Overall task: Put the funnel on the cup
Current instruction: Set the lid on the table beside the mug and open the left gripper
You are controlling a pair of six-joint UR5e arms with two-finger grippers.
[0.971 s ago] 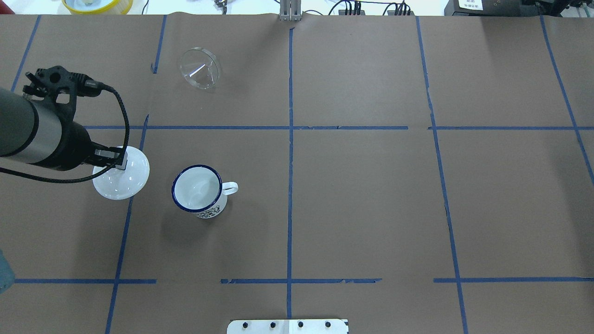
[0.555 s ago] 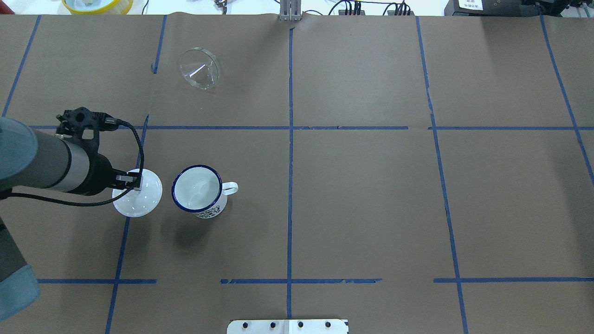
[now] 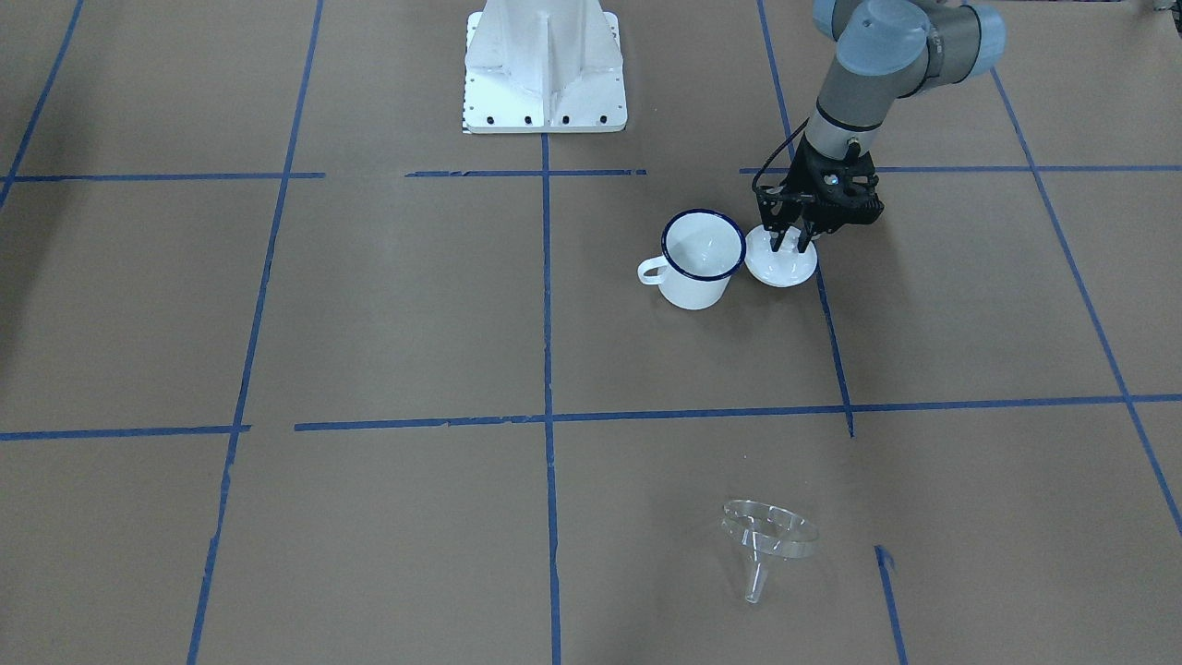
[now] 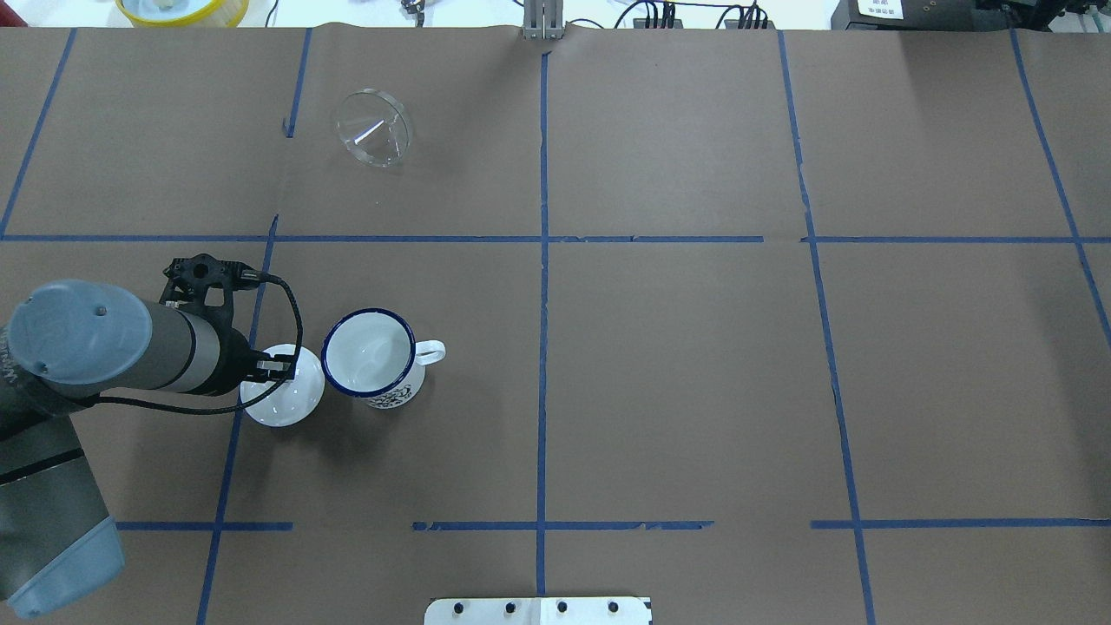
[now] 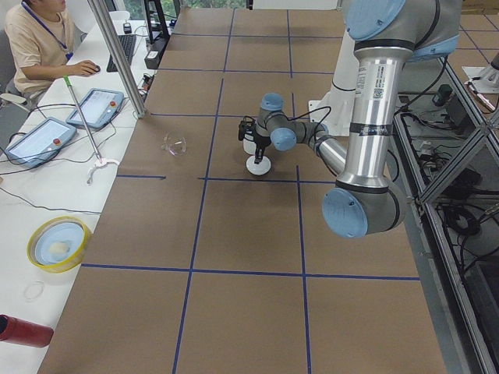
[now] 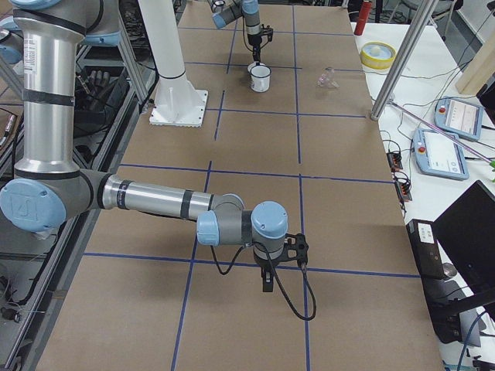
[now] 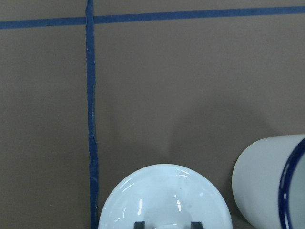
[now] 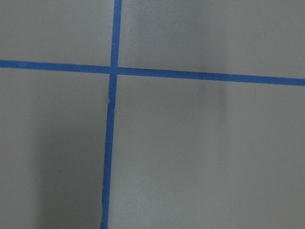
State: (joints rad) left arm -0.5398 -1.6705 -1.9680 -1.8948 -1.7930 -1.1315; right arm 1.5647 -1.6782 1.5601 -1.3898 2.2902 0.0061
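Observation:
The clear funnel lies on its side at the far left of the table, also seen in the front view, far from both grippers. The white cup with a blue rim stands upright and empty, handle to the right; it also shows in the front view. My left gripper is shut on the knob of a round white lid and holds it low, right beside the cup's left side. My right gripper hangs over bare table far off; I cannot tell whether it is open or shut.
A yellow bowl sits beyond the table's far edge. The robot's white base plate is at the near edge. An operator sits with tablets beyond the far edge. Blue tape lines cross the brown table cover.
My left gripper has lowered the white lid right beside the cup. The cup and funnel have not moved.

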